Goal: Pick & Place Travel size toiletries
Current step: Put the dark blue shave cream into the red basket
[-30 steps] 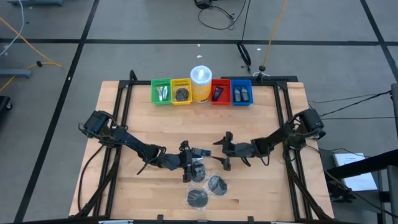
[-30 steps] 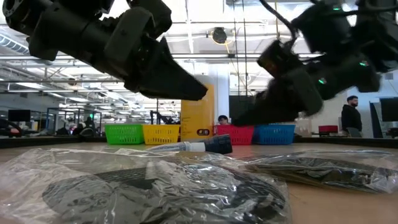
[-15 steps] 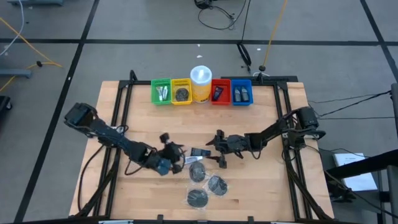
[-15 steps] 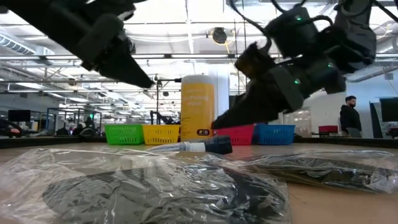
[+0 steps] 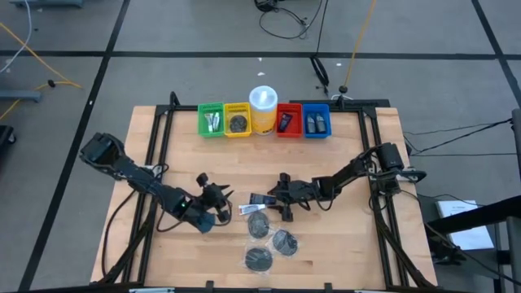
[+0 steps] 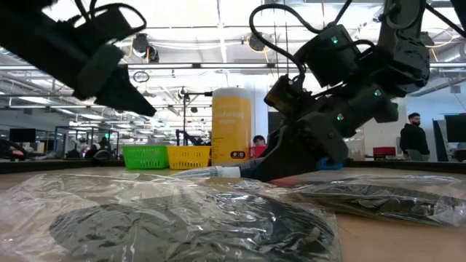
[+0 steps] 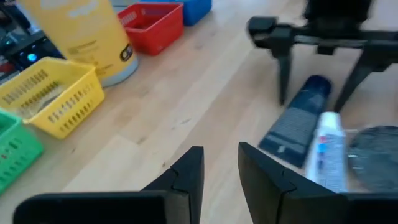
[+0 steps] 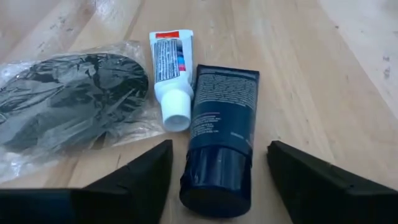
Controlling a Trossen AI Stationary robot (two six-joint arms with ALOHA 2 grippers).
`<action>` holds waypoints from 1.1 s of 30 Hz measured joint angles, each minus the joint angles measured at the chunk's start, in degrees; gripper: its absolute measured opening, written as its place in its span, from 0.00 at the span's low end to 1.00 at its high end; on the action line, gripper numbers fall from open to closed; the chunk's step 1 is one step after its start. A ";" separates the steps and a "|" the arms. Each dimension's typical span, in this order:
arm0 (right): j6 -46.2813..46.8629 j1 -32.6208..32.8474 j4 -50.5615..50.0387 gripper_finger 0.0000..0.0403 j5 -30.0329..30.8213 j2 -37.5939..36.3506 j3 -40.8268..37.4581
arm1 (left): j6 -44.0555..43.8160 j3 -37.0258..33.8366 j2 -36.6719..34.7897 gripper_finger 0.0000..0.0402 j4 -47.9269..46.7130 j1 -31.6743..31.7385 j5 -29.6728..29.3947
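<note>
1. Right arm reaches in from the table's right edge, stretched low toward centre. Right gripper [image 8: 214, 180] hangs spread just above the dark blue tube [image 8: 221, 140], one finger either side, gripping nothing.
2. Left arm comes from the left edge, elbow bent. Left gripper [image 5: 213, 203] sits left of the item cluster, well clear of it; fingers [image 7: 186, 174] nearly together with a narrow gap, empty.
3. Dark blue tube lies flat mid-table. The white tube [image 8: 171, 71] with red/blue marks lies alongside it, touching.
4. Three dark round discs in clear plastic bags lie nearer the front edge; the closest bagged disc [image 8: 68, 93] is beside the white tube.
5. Print on both tubes is too small to read. The white-and-yellow cylindrical container [image 5: 263, 109] has illegible label text too.
6. The back row holds a green bin [image 5: 210, 120], yellow bin [image 5: 237, 120], red bin [image 5: 287, 120] and blue bin [image 5: 317, 120]. Contents are hard to identify from above.
7. In the low view the right gripper hides most of the dark tube.
</note>
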 joint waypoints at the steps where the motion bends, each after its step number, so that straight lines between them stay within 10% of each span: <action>1: -0.01 0.02 -0.13 0.59 0.81 0.00 0.00 | 0.45 -1.03 -0.05 0.25 1.80 0.31 -0.11; 8: -0.08 0.51 -12.11 0.30 9.21 -6.80 -0.17 | 1.71 -4.43 -0.12 0.25 9.23 2.12 -0.09; 19: 18.00 5.13 -58.74 0.30 39.09 -46.49 -0.19 | 1.80 -4.50 -0.13 0.24 10.61 2.49 0.75; 28: 28.08 -0.76 -71.62 0.31 39.86 -61.13 -0.24 | 2.42 -4.50 -0.13 0.24 12.31 2.84 0.74; 33: 20.65 -12.65 -58.94 0.31 24.81 -54.88 -0.22 | 3.29 -4.50 -0.13 0.24 14.11 4.89 0.72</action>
